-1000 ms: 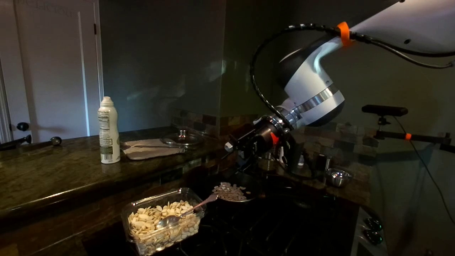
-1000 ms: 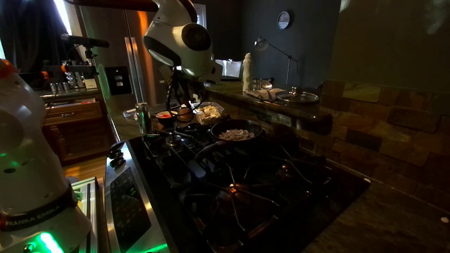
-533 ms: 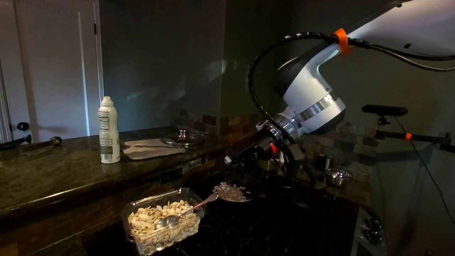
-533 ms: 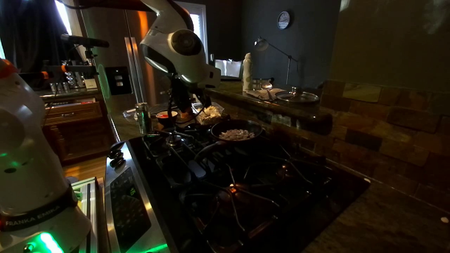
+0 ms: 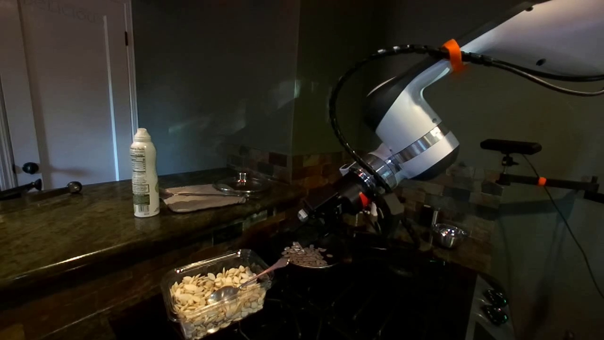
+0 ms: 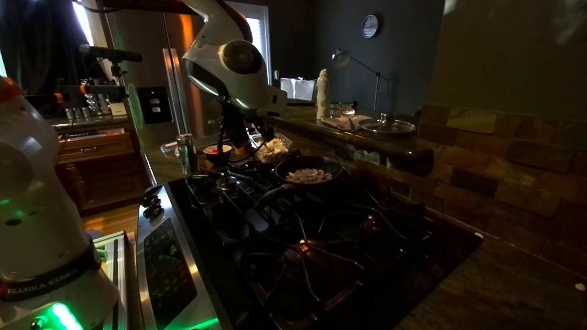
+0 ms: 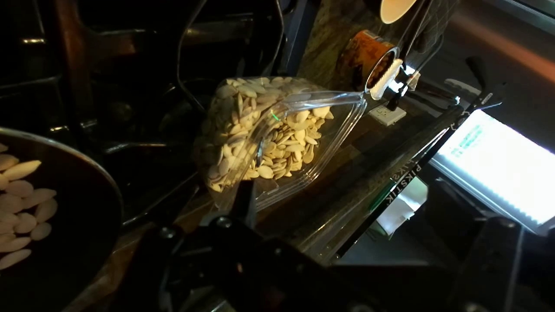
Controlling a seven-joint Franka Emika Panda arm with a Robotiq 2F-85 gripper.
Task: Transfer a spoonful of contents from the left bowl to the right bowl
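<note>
Arm (image 5: pixel 415 108) sits a bit lower than 1 s ago; gripper (image 5: pixel 325 222) hangs higher than pan (image 6: pixel 312 161), spread wide. Container (image 7: pixel 318 100) w/ seeds (image 5: pixel 191 288) just beside pan, spoon (image 5: pixel 224 294) in it, handle out twd pan; pan holds seeds too.

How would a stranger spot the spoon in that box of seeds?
From the stove, go to its dark pan, then the clear plastic box beside it. The spoon slants out of the box, the one long, shiny thing among small pale seeds.
</note>
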